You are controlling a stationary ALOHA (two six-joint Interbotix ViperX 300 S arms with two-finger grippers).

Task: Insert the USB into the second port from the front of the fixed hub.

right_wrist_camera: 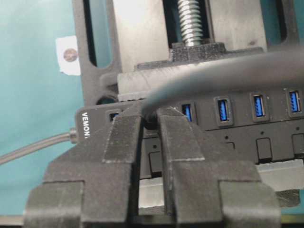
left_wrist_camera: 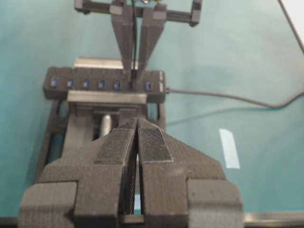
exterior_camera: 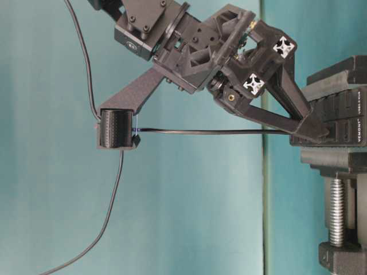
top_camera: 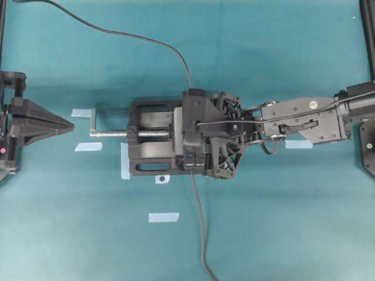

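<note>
A black bench vise (top_camera: 149, 137) with one silver screw (top_camera: 111, 133) is seen from overhead at the centre of a teal table (top_camera: 263, 222). Clamped in its jaws is the fixed hub (right_wrist_camera: 237, 118), a long narrow black bar. In the left wrist view six small blue ports can be counted along it.

The right gripper (right_wrist_camera: 151, 124) is pressed down on the hub's near end. Its two fingers (right_wrist_camera: 124, 137) are drawn together, pinching the USB (right_wrist_camera: 150, 118), a small black plug, right at the second port from the labelled end, at about 9 o'clock of the visible port row. How deep the plug sits cannot be told. The USB's cable (exterior_camera: 206, 132) is seen running level away from the fingertips in the table-level view.

The left gripper (top_camera: 69, 124) is parked at 9 o'clock on the table, well apart from the vise, its fingers closed together on nothing.

Five strips of blue tape (top_camera: 163, 217) can be counted on the table.
</note>
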